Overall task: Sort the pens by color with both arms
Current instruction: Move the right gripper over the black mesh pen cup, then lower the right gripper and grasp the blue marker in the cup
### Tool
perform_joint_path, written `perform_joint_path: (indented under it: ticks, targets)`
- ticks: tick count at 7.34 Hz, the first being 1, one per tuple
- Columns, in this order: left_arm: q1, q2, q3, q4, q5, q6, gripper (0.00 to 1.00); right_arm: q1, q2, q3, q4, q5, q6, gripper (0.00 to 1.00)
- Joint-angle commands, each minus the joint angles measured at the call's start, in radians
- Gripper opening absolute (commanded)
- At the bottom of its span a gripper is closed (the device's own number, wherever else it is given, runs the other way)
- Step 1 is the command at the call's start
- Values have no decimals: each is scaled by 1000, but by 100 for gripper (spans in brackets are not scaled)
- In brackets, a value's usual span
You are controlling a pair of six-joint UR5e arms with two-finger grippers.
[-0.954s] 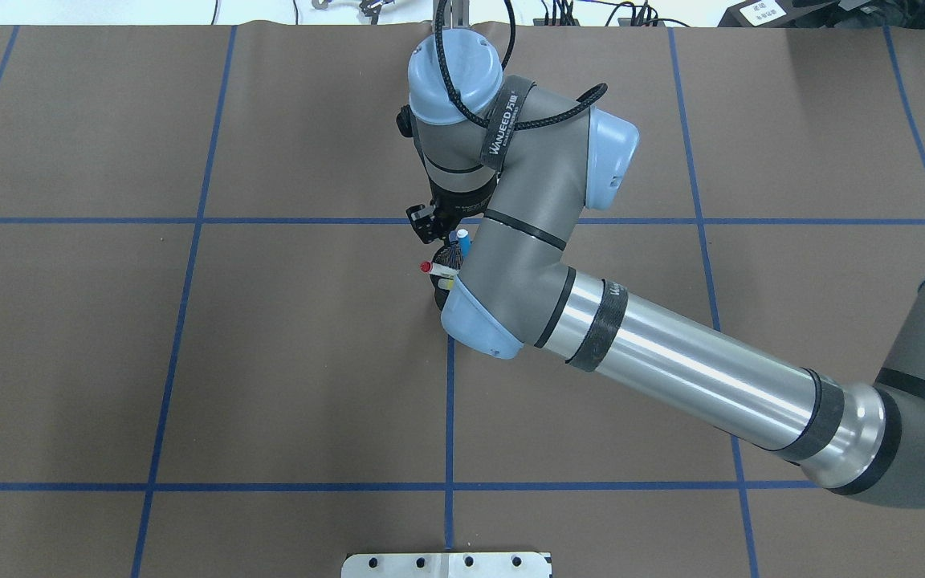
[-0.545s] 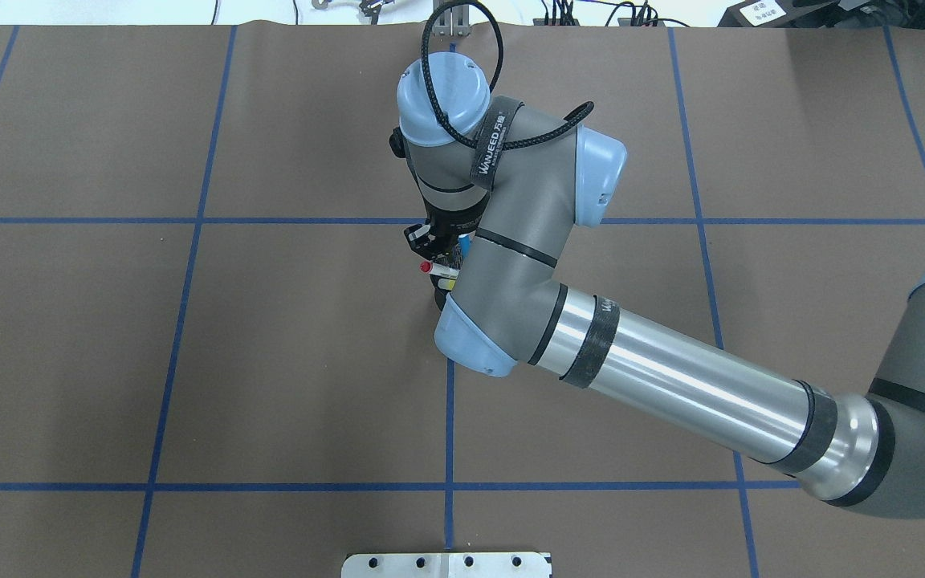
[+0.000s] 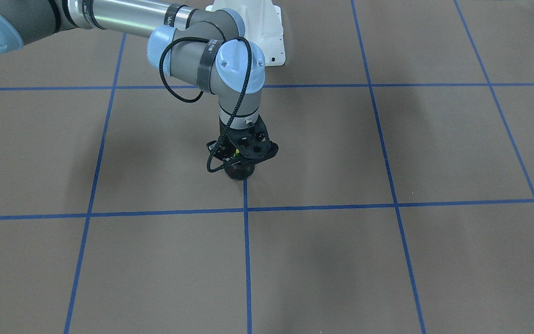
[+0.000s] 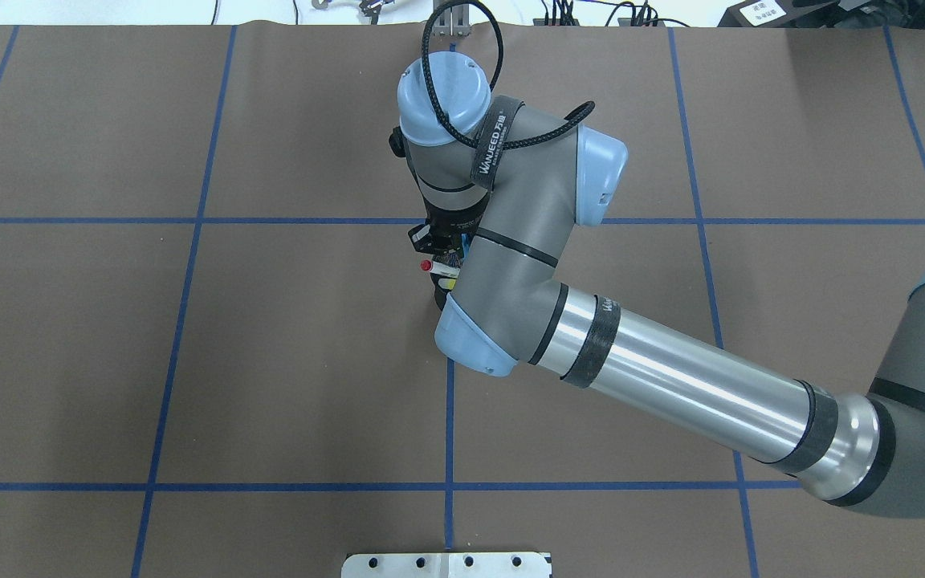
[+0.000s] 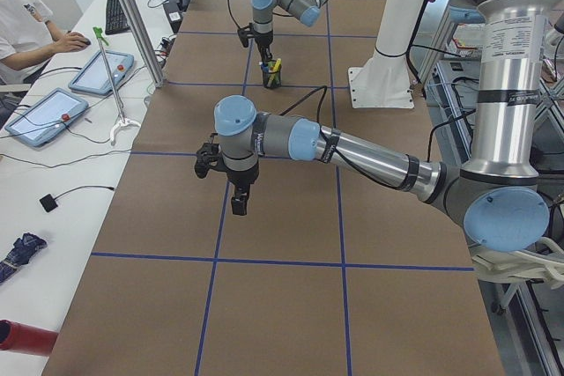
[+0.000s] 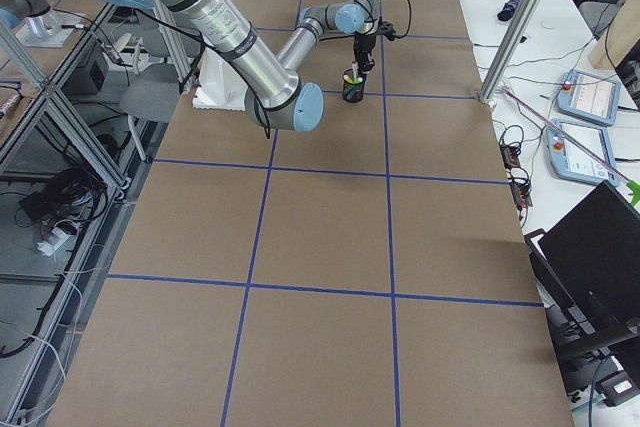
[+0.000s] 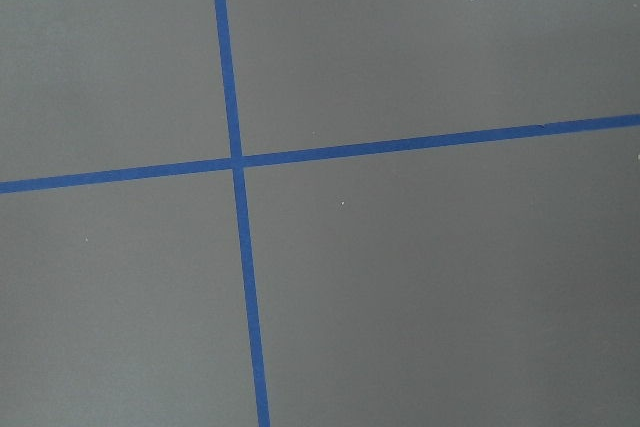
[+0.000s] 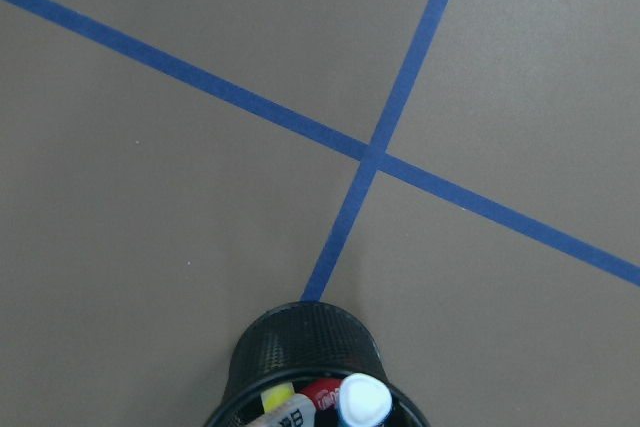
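A black mesh cup (image 8: 300, 342) stands on a blue tape line at mid-table and holds the pens. In the right wrist view I see the blue pen's cap (image 8: 365, 402), a yellow pen (image 8: 277, 397) and a red cap (image 8: 320, 394). The overhead view shows the red-capped white pen (image 4: 430, 266), the yellow pen (image 4: 448, 282) and a bit of the blue pen (image 4: 462, 239). I cannot make out the green pen. My right gripper (image 4: 440, 245) hangs straight down over the cup (image 3: 239, 174), at the blue pen; its wrist hides the jaws. My left gripper (image 5: 238, 204) hovers over bare table far from the cup; I cannot tell whether it is open.
The brown table cover (image 4: 189, 361) carries a grid of blue tape lines (image 4: 449, 417). The white mounting base (image 3: 267, 28) stands at the robot's edge. My right forearm (image 4: 687, 385) spans the table's right half. An operator (image 5: 26, 24) sits beside the table.
My right wrist and gripper barely moved and stayed over the cup. The blue pen, plainly seen a second ago, is now mostly covered by the gripper.
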Motion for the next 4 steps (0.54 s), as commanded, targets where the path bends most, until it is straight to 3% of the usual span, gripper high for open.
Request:
perform_joint_path:
  ticks: [1, 2, 3, 4]
  targets:
    - [0, 0, -1, 0, 0, 0, 100, 7, 1, 2, 0, -4, -2, 37]
    - [0, 0, -1, 0, 0, 0, 100, 7, 1, 3, -1, -10, -2, 54]
    - [0, 0, -1, 0, 0, 0, 100, 5, 2, 8, -1, -12, 0, 65]
    - [0, 0, -2, 0, 0, -2, 100, 7, 4, 5, -1, -16, 0, 64]
